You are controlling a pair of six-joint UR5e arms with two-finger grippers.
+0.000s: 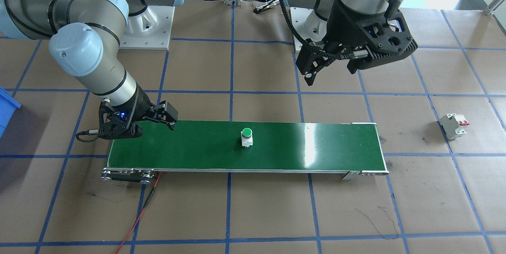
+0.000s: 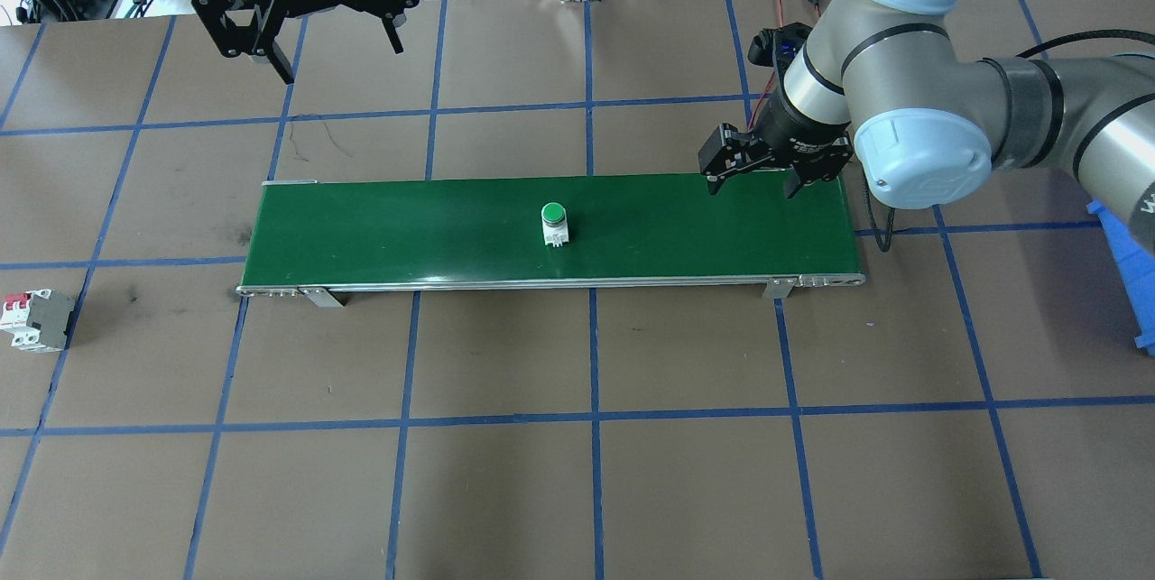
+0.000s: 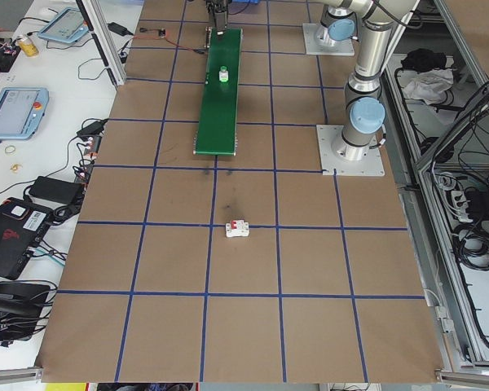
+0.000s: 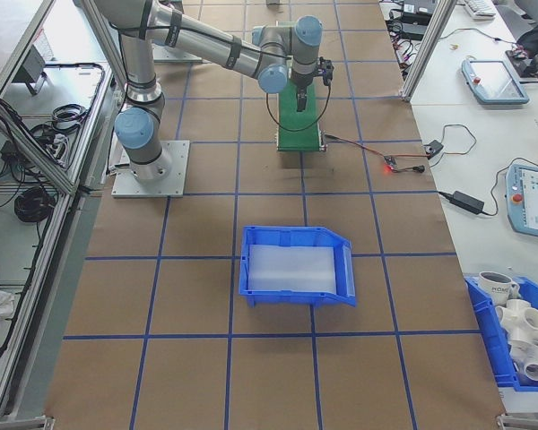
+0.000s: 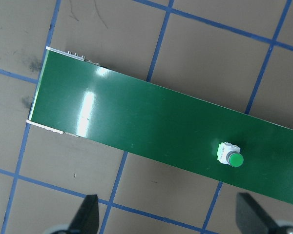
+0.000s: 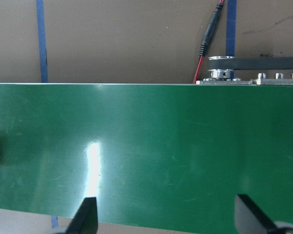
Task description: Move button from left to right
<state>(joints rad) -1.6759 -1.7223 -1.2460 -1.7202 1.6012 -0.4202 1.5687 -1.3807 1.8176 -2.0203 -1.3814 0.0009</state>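
Both arms (image 2: 911, 66) are silver tubes with pale blue joint caps, black jaws and black cabling.

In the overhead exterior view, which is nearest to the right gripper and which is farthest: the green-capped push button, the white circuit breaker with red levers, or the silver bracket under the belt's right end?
From the right gripper, in the overhead view:
1. Silver bracket, just below it at the green belt's right end.
2. Green-capped push button, at mid-belt, to its left.
3. White circuit breaker with red levers, off the belt, near the picture's left edge.
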